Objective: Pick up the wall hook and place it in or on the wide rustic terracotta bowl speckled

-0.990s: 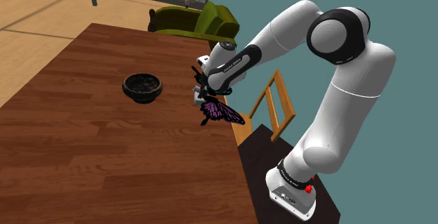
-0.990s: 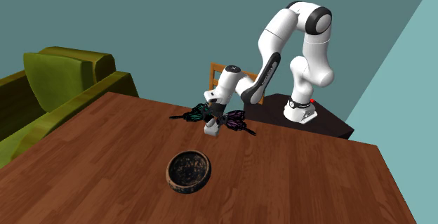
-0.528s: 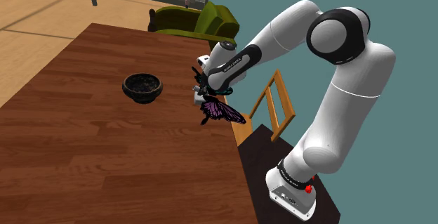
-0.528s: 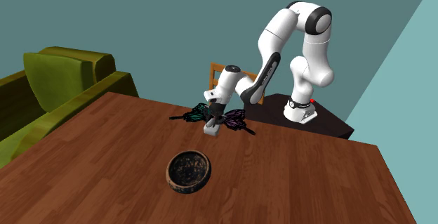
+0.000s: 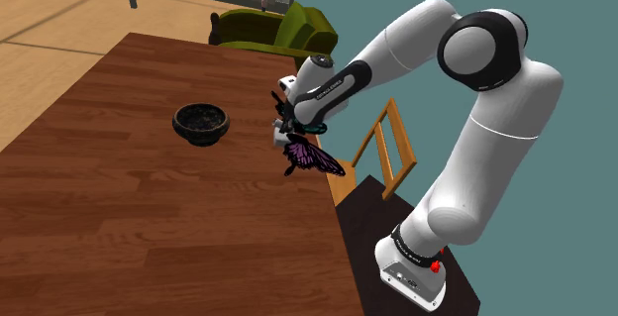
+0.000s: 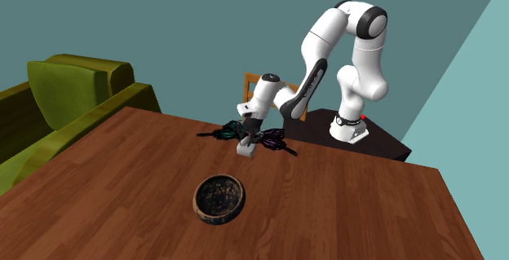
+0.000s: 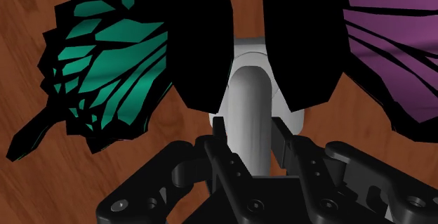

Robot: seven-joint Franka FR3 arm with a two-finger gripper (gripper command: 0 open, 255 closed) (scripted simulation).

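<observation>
Claw (image 7: 249, 128) clenched on wall hook (image 7: 249, 89), gripping grey peg between teal and purple wings. Hook apart from dark speckled bowl (image 6: 219, 218), on stand side, low over tabletop (image 6: 351, 209). Advice: lift straight, hold wings level, centre over bowl, lower before releasing.

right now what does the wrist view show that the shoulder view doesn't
Wrist view: up close, the hand shut on the rounded grey peg of the butterfly-shaped wall hook.
Shoulder view: the dark speckled bowl standing apart from the hook, the white arm, a wooden chair and a green armchair.
Both: the hook's purple wing and the brown wooden table.
</observation>
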